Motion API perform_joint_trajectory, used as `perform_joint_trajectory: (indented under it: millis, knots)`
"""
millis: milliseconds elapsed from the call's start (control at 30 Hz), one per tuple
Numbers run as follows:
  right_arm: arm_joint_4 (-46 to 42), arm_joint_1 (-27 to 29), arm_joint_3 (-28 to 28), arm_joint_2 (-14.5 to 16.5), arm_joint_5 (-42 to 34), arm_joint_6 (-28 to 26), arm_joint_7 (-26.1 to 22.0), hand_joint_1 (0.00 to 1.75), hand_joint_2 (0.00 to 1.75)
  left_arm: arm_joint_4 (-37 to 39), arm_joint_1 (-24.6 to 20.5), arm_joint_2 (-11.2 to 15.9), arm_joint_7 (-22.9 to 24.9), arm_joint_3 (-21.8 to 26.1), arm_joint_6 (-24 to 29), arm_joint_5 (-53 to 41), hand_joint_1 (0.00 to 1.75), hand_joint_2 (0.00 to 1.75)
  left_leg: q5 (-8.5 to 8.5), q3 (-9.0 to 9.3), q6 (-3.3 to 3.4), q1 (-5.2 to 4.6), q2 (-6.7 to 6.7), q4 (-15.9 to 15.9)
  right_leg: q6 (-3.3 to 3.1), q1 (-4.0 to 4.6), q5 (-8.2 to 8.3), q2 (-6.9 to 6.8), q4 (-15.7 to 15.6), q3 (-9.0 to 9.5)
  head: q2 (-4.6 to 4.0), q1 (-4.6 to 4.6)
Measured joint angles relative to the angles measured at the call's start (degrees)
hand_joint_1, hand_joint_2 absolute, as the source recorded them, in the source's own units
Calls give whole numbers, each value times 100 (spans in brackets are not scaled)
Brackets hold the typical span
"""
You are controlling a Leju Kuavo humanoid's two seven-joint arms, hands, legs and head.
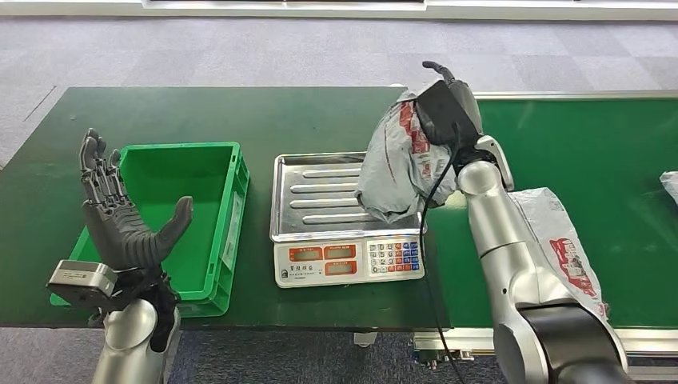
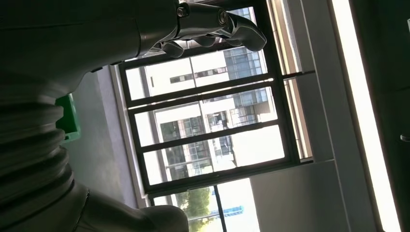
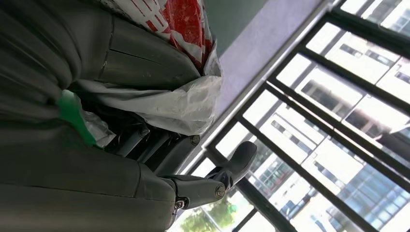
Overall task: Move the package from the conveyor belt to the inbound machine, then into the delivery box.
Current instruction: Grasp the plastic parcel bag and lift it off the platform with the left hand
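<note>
The dark green conveyor belt (image 1: 576,152) ran off the right edge, cutting off a white scrap there. A bright green plastic crate (image 1: 209,240) sat left, partly screened by the left hand (image 1: 120,216), raised with fingers spread wide, gripping nothing. The steel-trayed electronic scale (image 1: 320,232) stood between. The right hand (image 1: 449,108) clutched the crumpled grey plastic package (image 1: 396,172), hanging over the tray's right end; contact was unclear. A second grey printed bag (image 1: 564,248) lay behind the forearm.
</note>
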Motion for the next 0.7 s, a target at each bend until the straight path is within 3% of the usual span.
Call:
perform_joint_trajectory:
  millis: [200,333,500,633,700]
  knots:
    - [1016,-508,174,606,121,497,-45,175,175,172,-213,-77,34,-174,-72,41,0,175,0,-11,-1,2,0,-1,-1,2,0,1,1,-16,0,0]
    - [1365,-562,334,918,291,699,-2,175,0,269,-326,-142,104,-252,-126,41,0,175,0,-16,-1,3,-2,-1,-2,2,-1,-3,1,-18,0,0]
    - [1640,-558,501,1217,345,886,-10,175,0,370,-410,-203,138,-277,-150,36,0,175,0,-18,-1,3,-1,0,-1,-1,0,-2,1,-21,0,0]
    - [1745,-564,569,1333,380,933,106,4,0,422,-441,-226,139,-280,-151,34,0,175,0,-19,-1,2,-2,0,-1,-1,0,-2,1,-20,-1,0]
    - [1822,-593,638,1380,530,1023,601,0,0,432,-446,-227,156,-280,-151,33,0,175,0,-18,-1,2,-1,0,-1,0,0,0,1,-20,0,0]
